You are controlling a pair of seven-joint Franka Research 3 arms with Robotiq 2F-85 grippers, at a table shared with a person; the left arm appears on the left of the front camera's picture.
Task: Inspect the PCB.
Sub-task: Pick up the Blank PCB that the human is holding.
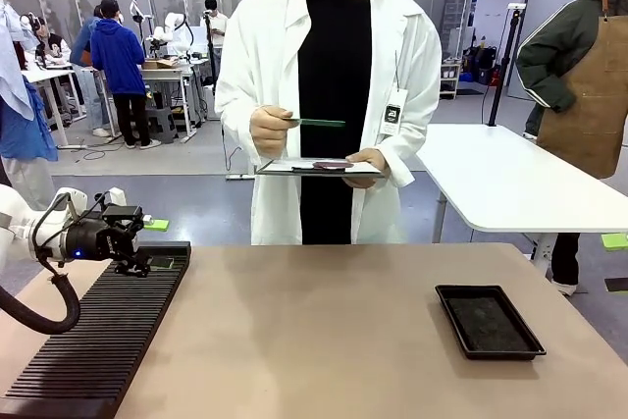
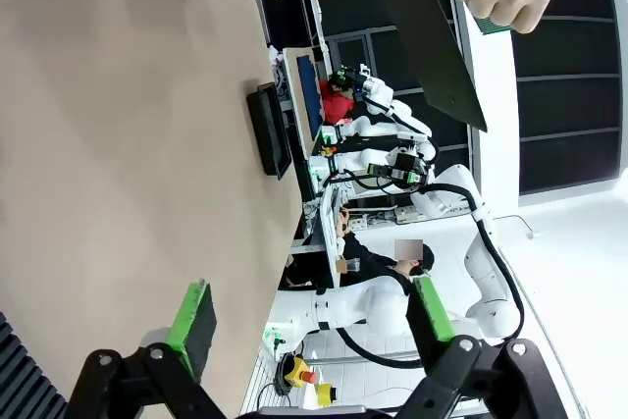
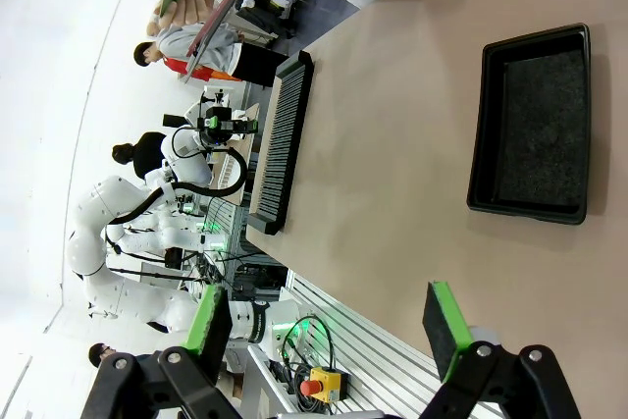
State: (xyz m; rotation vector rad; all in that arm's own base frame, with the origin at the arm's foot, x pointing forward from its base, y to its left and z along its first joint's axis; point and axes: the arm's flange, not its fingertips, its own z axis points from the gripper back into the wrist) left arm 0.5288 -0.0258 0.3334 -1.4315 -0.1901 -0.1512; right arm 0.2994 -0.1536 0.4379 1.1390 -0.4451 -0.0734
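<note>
PCB [image 1: 322, 123] held level, edge-on
Thin and green, it hung at twelve o'clock, pinched at its nine-o'clock end.

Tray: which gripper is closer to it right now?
Right. The right gripper, open, has the tray just ahead of it. The left gripper, also open, is over the rack at the opposite side of the table.
</note>
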